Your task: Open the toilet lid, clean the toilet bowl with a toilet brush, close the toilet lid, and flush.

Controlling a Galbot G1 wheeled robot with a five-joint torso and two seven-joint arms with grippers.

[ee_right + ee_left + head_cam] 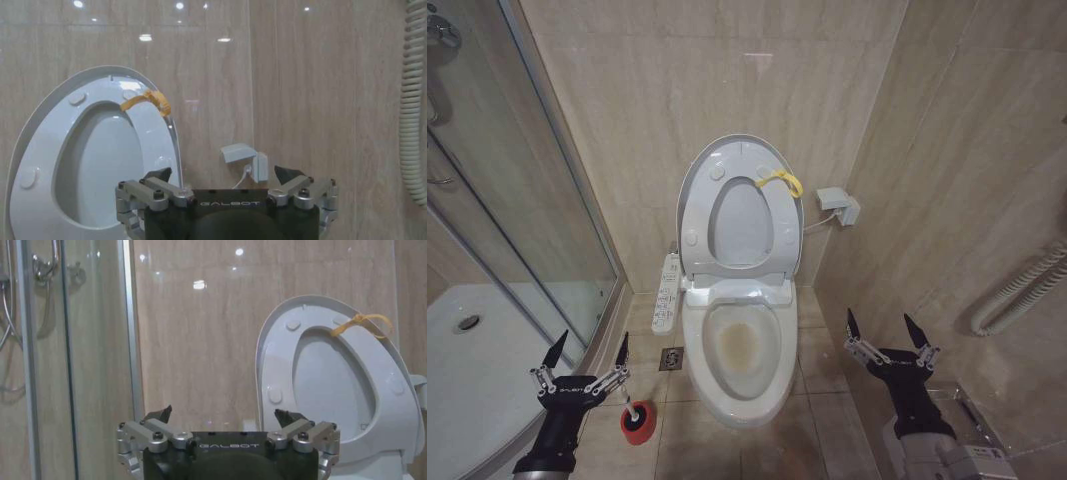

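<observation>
Head view shows both claws wide open and empty, "GALBOT" printed on each: left gripper (pixel 587 352) just above the toilet brush (pixel 636 419) in its red cup, right gripper (pixel 885 333) in front of the right-hand wall; between them the stained toilet bowl (pixel 743 350), toilet lid (pixel 697 190) raised against the wall

Floor drain (pixel 671 358) beside shower tray (pixel 467 380)

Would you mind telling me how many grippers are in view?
2. The left gripper, jaws open, hangs above the toilet brush; the right gripper, jaws open, is right of the toilet bowl.
</observation>
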